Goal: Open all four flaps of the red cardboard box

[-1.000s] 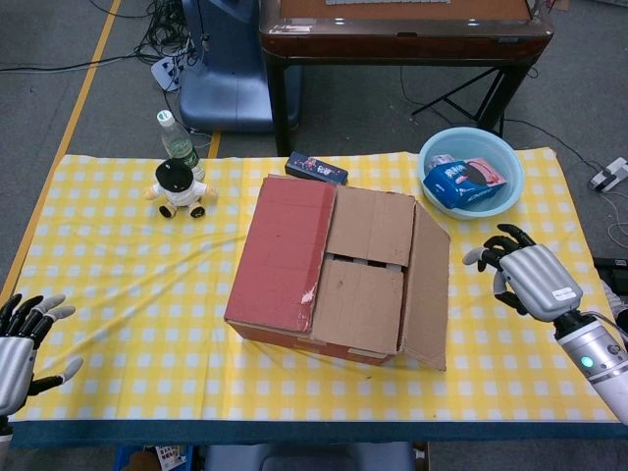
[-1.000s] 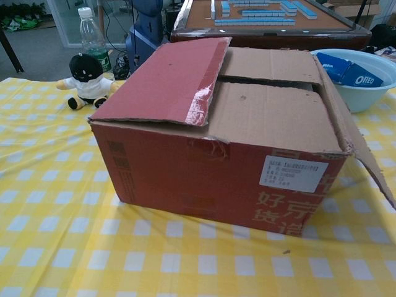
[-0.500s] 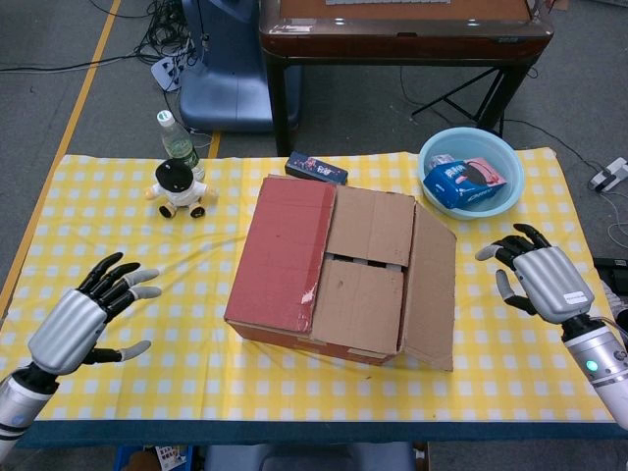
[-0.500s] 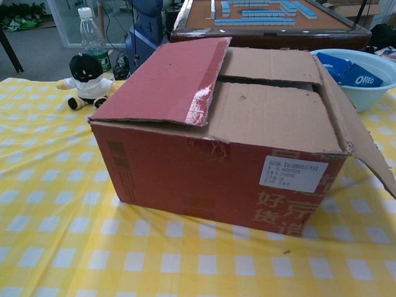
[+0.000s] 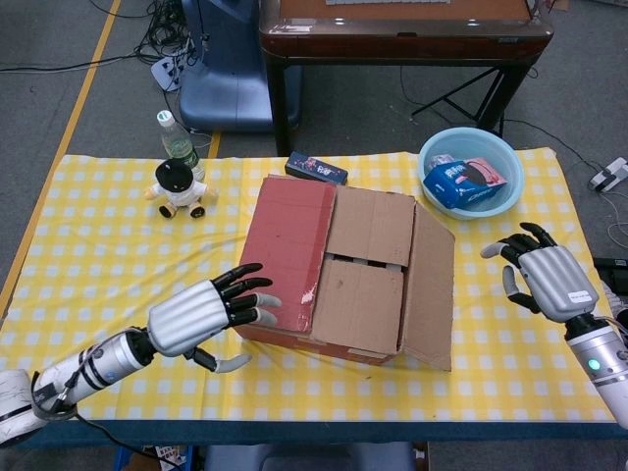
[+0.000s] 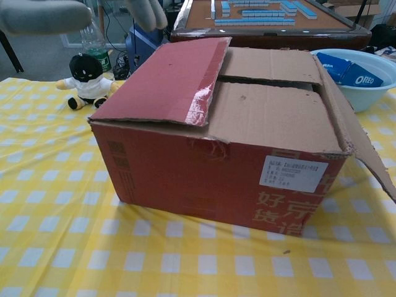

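Note:
The red cardboard box (image 5: pixel 294 245) (image 6: pixel 204 173) sits mid-table. Its red left flap (image 5: pixel 287 250) (image 6: pixel 164 80) lies folded down over the top. Two brown inner flaps (image 5: pixel 365 265) (image 6: pixel 272 114) lie shut beneath it. The right flap (image 5: pixel 432 285) (image 6: pixel 356 142) hangs outward and down on the right side. My left hand (image 5: pixel 206 314) (image 6: pixel 43 15) hovers open with its fingers spread, its fingertips (image 5: pixel 257 294) close to the box's front-left corner. My right hand (image 5: pixel 547 275) hangs open to the right of the box, apart from the right flap.
A plush toy (image 5: pixel 177 188) (image 6: pixel 85 80) and a bottle (image 5: pixel 179 145) (image 6: pixel 93 37) stand at the back left. A dark packet (image 5: pixel 316 168) lies behind the box. A blue basin (image 5: pixel 471 172) (image 6: pixel 365 77) with snack packs sits at the back right.
My left hand has swept from the table's left edge rightward up to the box's front-left corner. My right hand has drifted slightly away to the right. The right flap has hardly moved.

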Motion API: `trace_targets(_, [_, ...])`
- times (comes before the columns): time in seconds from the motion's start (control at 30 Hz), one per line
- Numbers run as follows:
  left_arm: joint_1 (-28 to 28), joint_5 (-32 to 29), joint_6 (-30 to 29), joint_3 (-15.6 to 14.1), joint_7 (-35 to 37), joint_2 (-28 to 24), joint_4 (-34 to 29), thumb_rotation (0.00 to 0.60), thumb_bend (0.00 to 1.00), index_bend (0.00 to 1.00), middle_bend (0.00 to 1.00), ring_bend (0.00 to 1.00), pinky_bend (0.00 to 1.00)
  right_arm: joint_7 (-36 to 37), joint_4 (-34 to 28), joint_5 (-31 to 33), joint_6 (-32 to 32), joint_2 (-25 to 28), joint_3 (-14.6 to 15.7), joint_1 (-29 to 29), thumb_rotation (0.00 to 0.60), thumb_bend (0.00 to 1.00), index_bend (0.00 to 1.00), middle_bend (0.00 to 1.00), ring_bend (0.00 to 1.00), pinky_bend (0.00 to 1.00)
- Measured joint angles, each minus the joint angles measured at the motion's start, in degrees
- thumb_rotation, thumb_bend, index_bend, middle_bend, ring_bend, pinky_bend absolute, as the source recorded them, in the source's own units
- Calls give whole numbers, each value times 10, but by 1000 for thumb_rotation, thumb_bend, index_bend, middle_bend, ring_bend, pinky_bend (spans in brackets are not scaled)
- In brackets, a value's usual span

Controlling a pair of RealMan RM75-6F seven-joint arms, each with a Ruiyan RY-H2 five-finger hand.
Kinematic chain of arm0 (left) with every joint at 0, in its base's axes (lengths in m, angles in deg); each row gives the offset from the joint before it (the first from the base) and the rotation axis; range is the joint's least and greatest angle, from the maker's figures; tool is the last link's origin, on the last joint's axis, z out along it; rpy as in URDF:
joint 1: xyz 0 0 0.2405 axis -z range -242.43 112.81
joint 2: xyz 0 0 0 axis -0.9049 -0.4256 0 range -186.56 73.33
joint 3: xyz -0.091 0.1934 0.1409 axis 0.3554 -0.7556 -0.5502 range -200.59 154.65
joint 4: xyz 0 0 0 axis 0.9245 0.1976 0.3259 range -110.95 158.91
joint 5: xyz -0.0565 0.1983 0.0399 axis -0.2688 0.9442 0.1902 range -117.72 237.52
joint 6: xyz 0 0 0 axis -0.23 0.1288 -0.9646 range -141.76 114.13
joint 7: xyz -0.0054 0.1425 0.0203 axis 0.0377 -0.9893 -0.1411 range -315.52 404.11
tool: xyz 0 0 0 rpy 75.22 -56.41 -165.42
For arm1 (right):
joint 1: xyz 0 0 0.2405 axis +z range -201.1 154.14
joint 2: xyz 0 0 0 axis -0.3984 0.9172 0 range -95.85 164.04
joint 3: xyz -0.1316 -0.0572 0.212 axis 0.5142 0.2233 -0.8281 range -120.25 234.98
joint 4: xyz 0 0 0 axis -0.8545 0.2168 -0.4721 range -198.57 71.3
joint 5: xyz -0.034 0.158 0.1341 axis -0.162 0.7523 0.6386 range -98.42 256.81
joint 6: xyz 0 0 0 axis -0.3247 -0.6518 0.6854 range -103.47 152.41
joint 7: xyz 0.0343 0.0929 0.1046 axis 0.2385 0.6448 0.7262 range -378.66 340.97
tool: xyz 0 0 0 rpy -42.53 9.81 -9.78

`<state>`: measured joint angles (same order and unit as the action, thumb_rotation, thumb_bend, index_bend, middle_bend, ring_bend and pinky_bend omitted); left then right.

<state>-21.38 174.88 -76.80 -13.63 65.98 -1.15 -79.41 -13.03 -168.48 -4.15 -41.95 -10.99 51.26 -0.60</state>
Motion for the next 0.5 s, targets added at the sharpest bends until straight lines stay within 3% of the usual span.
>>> trace_targets(0.3, [97, -20, 96, 7, -9, 74, 19, 224, 460, 321, 211, 1, 0, -4, -1, 0, 3, -1, 0, -2, 600, 701, 334, 346, 250, 101])
trace_targets(0.5, [141, -65, 143, 22, -45, 108, 35, 231, 467, 318, 209, 0, 0, -6, -6, 0, 4, 1, -4, -1, 600, 701, 333, 346, 250, 101])
